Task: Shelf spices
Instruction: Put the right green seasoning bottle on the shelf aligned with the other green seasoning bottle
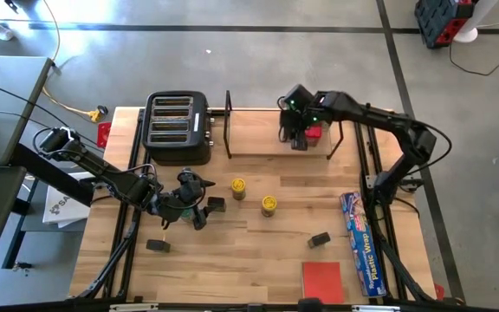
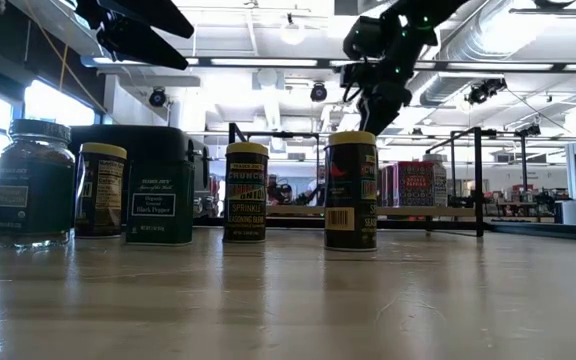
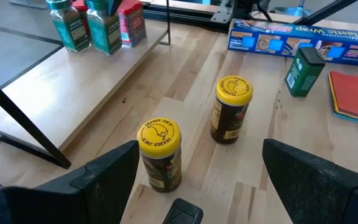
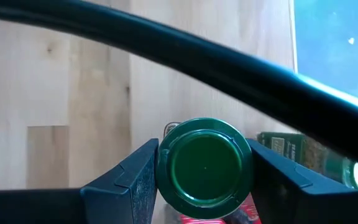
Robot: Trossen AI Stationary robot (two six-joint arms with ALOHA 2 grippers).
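Green-lidded round spice jar (image 4: 204, 165): we see it clamped between the right claw's two dark fingers, over the shelf board.
Right claw (image 1: 299, 139): closed on that jar, at the shelf's right end, beside a red tin (image 1: 314, 133) already on the board.
Low light-wood shelf in its thin black wire frame (image 1: 258, 132): at the counter's far side, just right of the black four-slot toaster (image 1: 178, 127).
Two yellow-lidded round jars (image 1: 238, 187) (image 1: 268, 204): we find them upright on the wooden counter (image 1: 249, 247), in front of the shelf.
Left claw (image 1: 187, 206): fingers apart, holding nothing, left of those jars.
Small dark tins (image 1: 319, 239) (image 1: 158, 246): on the counter, well apart.
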